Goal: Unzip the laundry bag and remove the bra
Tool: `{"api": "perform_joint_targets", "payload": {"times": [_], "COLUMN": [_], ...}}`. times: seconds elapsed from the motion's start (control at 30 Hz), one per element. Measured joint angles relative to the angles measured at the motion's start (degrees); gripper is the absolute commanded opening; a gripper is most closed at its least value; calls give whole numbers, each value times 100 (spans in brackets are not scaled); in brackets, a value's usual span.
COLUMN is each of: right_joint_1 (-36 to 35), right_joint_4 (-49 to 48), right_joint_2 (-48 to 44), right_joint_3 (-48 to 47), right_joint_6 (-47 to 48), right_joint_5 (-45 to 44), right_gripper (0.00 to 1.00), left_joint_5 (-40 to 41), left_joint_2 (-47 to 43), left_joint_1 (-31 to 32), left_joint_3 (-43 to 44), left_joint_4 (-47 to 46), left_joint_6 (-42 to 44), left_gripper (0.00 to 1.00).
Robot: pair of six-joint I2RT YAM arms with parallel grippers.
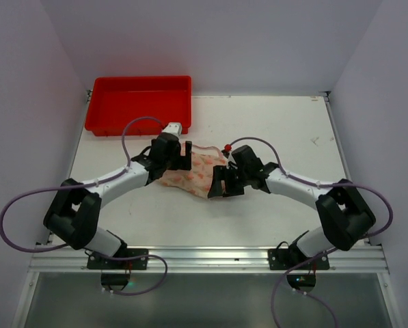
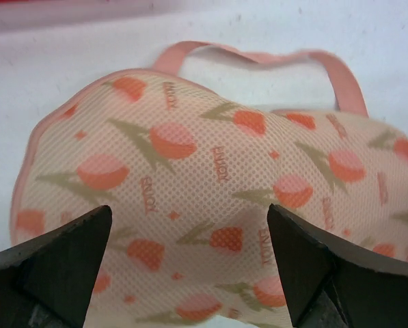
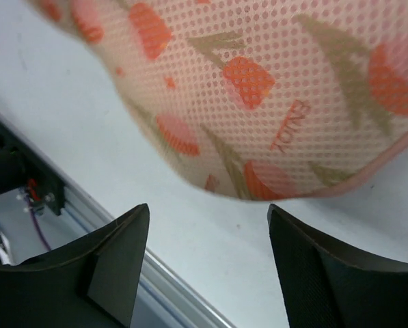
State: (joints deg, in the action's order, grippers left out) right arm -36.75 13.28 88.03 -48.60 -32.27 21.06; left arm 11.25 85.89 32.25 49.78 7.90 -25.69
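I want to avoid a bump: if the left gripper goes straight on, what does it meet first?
The bag, right ahead between the open fingers of the left gripper; nothing seems to lie before it, though depth is unclear.
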Motion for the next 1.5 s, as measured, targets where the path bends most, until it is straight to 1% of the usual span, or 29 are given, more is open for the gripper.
{"api": "perform_joint_targets", "payload": {"times": [0.07, 0.13, 0.2, 0.27, 0.37, 0.43, 0.5, 0.57, 0.63, 0.7, 0.83, 0.93, 1.03, 1.13, 1.2, 1.3, 1.4, 1.43, 1.5], "right_joint_1": [-50, -37, -31, -28, -26, -4, 13, 31, 39, 39, 39, 39, 39, 39, 39, 39, 39, 39, 39], "right_joint_4": [0, 0, 11, 61, 127, 146, 164, 162, 146, 81, -52, -79, -136, -177, -245, -369, -494, -535, -584], "right_joint_2": [-317, -566, -807, -1049, -1416, -1609, -1679, -1696, -1696, -1696, -1753, -1888, -2070, -2216, -2299, -2385, -2400, -2400, -2400], "right_joint_3": [173, 238, 269, 299, 354, 396, 402, 404, 417, 461, 671, 789, 859, 890, 935, 1054, 1202, 1248, 1298], "right_joint_6": [-181, -315, -411, -446, -483, -481, -470, -446, -417, -413, -411, -404, -387, -374, -367, -354, -348, -348, -345], "right_joint_5": [79, 85, -28, -170, -446, -586, -669, -708, -702, -682, -645, -643, -647, -647, -660, -664, -660, -656, -651], "right_gripper": [78, 80, 82, 83, 83, 83, 83, 83, 83, 83, 84, 89, 93, 94, 94, 94, 95, 95, 95], "left_joint_5": [146, 302, 459, 584, 520, 297, -15, -337, -627, -925, -1250, -1364, -1436, -1475, -1462, -1414, -1366, -1360, -1338], "left_joint_2": [-76, -247, -503, -960, -1899, -2439, -2739, -2841, -2785, -2614, -1980, -1488, -960, -608, -503, -413, -348, -323, -273], "left_joint_1": [-4, -7, -9, -11, -11, 2, 22, 111, 205, 260, 326, 380, 428, 505, 599, 798, 1003, 1045, 1108], "left_joint_3": [85, 96, 94, -17, -560, -1088, -1644, -2273, -2802, -3130, -3200, -3200, -3165, -3119, -3117, -3117, -3112, -3110, -3101], "left_joint_4": [-114, -98, 4, 85, 94, 20, -131, -415, -778, -1226, -2341, -3071, -3569, -3912, -4054, -4159, -4245, -4280, -4345], "left_joint_6": [127, 122, -9, -363, -1093, -1626, -2057, -2472, -2774, -2999, -3316, -3484, -3646, -3840, -3980, -4135, -4240, -4260, -4286], "left_gripper": [100, 100, 100, 100, 100, 100, 100, 100, 100, 100, 100, 100, 98, 92, 90, 84, 78, 73, 68]}}
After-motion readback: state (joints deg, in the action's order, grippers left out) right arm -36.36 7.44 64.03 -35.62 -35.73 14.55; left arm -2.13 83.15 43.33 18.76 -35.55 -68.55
